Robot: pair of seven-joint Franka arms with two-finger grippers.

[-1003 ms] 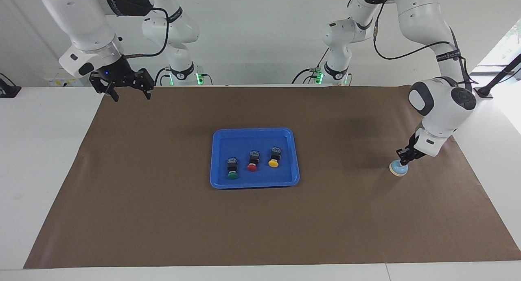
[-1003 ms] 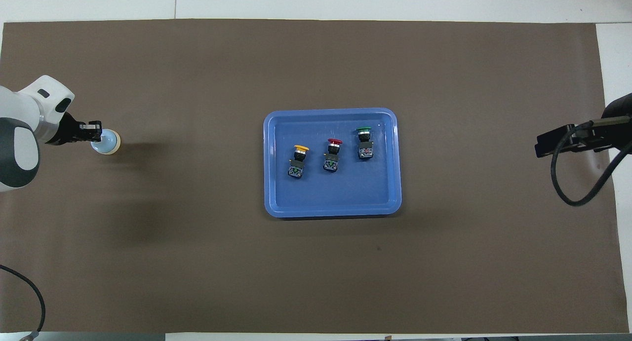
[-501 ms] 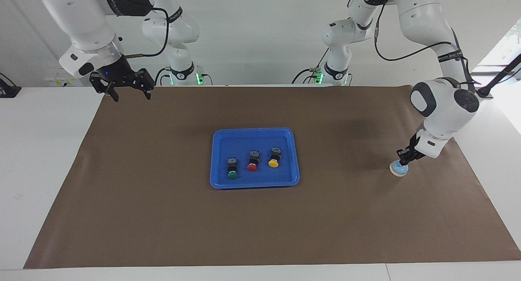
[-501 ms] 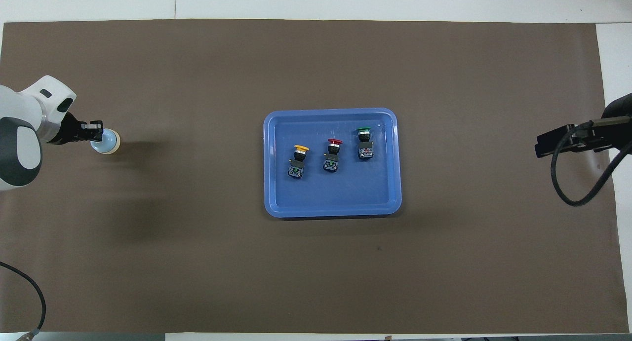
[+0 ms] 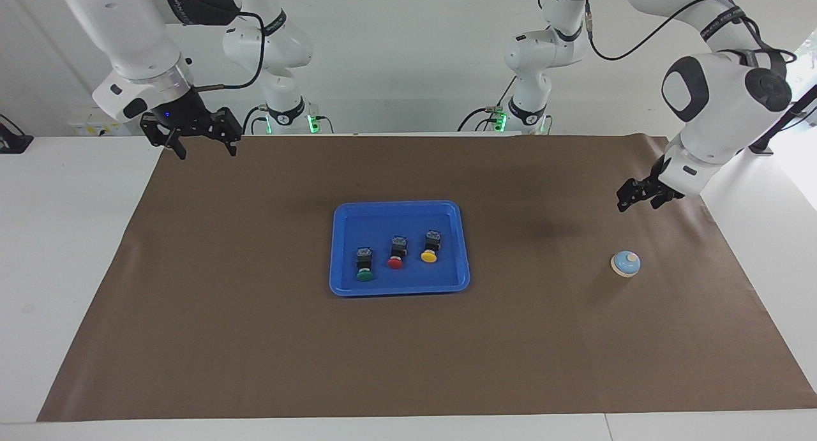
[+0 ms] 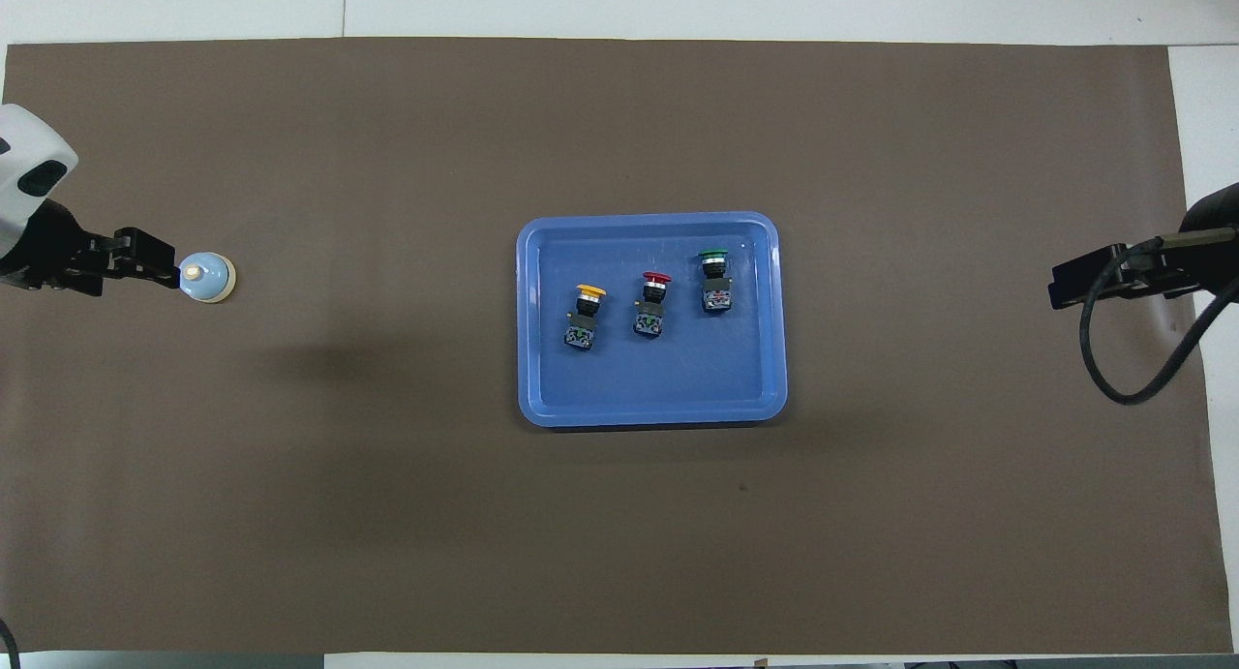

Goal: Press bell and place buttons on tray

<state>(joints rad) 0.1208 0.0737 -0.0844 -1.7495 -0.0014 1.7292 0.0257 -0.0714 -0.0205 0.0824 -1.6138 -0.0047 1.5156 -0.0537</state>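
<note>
Currently | small light-blue dome bell with cream knob (image 5: 625, 263) alone on brown-papered worktop (image 5: 574, 351) toward left arm's end; likely light, rigid, slick dome, so press knob from above | left end effector (image 5: 638, 196) raised, empty, apparently spread | right end effector (image 5: 190, 133) waiting, spread, empty | 3 black-bodied mushroom-cap buttons (image 5: 396, 254) in bright blue plastic tray (image 5: 399, 288)

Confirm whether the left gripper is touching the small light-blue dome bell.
No, the left gripper hangs in the air above the small light-blue dome bell.
</note>
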